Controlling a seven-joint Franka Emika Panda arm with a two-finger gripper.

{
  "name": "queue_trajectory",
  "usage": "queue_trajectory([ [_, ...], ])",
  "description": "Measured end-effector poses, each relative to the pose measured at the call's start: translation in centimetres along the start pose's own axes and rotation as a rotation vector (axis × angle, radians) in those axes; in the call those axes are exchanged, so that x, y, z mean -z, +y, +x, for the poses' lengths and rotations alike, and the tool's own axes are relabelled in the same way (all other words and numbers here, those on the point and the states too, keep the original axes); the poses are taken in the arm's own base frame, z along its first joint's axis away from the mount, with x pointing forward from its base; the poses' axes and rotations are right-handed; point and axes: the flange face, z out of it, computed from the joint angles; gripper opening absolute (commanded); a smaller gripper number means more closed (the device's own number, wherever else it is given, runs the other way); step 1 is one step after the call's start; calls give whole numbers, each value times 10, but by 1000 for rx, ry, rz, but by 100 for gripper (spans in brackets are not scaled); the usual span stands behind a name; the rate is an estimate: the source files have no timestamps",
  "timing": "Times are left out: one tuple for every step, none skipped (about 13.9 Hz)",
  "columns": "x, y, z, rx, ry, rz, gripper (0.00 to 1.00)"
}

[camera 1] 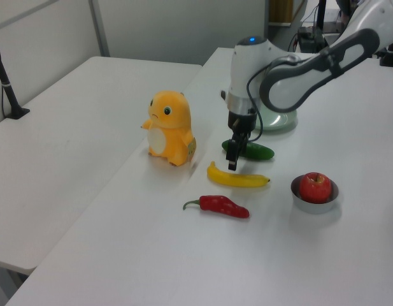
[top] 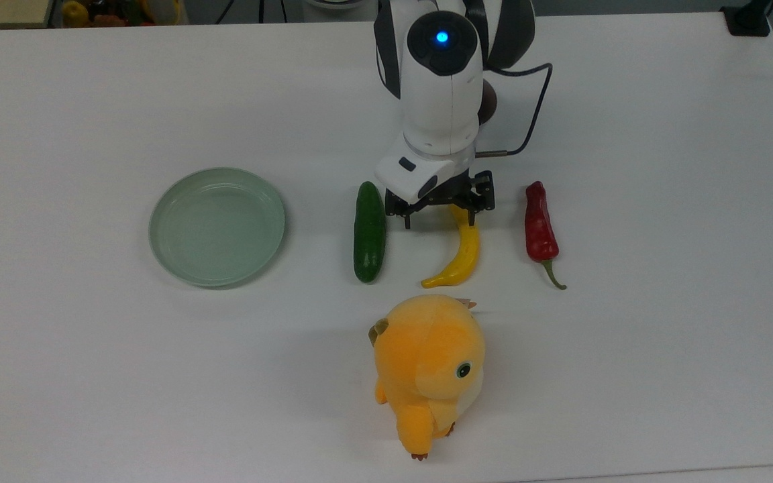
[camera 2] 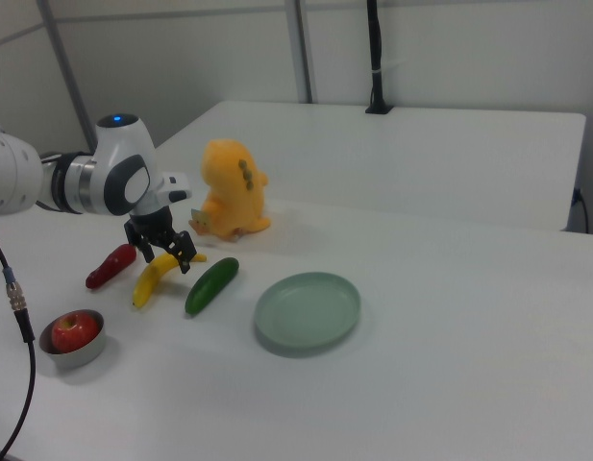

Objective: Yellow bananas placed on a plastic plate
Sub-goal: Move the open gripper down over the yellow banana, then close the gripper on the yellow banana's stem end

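Poised above the yellow banana (top: 465,251), the tool (top: 440,218) hangs with its two fingers spread wide apart and nothing held between them. In the top view one finger stands over the banana's upper half and the other over bare counter (top: 661,201) between the banana and the dark green cucumber (top: 369,231). The banana lies flat on the white counter, its curved body between the cucumber on the top view's left and a red chili pepper (top: 539,228) on the top view's right, the three set in a row and apart from one another. Well off to the top view's left, the pale mint-green plate (top: 217,226) sits with nothing on it. An orange-yellow plush toy (top: 428,369) stands near the banana's lower tip. In the left view a red apple (camera 1: 316,187) rests in a small grey metal bowl (camera 1: 314,203), just beyond the banana's end. The white arm (camera 1: 298,70) reaches in from the left view's upper right, bending down to the tool (camera 1: 232,159), which the right view shows beside the plush toy.
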Motion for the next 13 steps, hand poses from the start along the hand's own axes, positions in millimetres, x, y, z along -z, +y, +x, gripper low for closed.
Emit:
queue_trajectory([
  [-8, -3, 0, 2, 0, 0, 100],
  [-13, -6, -1, 3, -2, 0, 100],
  [-17, -11, -3, 9, -5, 1, 90],
  [-17, -17, -4, 17, -5, 2, 86],
  [-18, -22, -5, 34, -4, -8, 86],
  [-18, -25, -6, 45, -2, -15, 85],
  [-18, -28, -7, 53, -1, -21, 80],
  [-20, -29, -9, 60, -4, -26, 71],
  [-22, -30, -10, 62, -7, -28, 61],
  [-23, -30, -10, 63, -10, -29, 45],
  [-25, -30, -11, 65, -13, -31, 31],
  [-26, -30, -12, 69, -14, -35, 22],
  [-27, -30, -12, 75, -14, -41, 11],
])
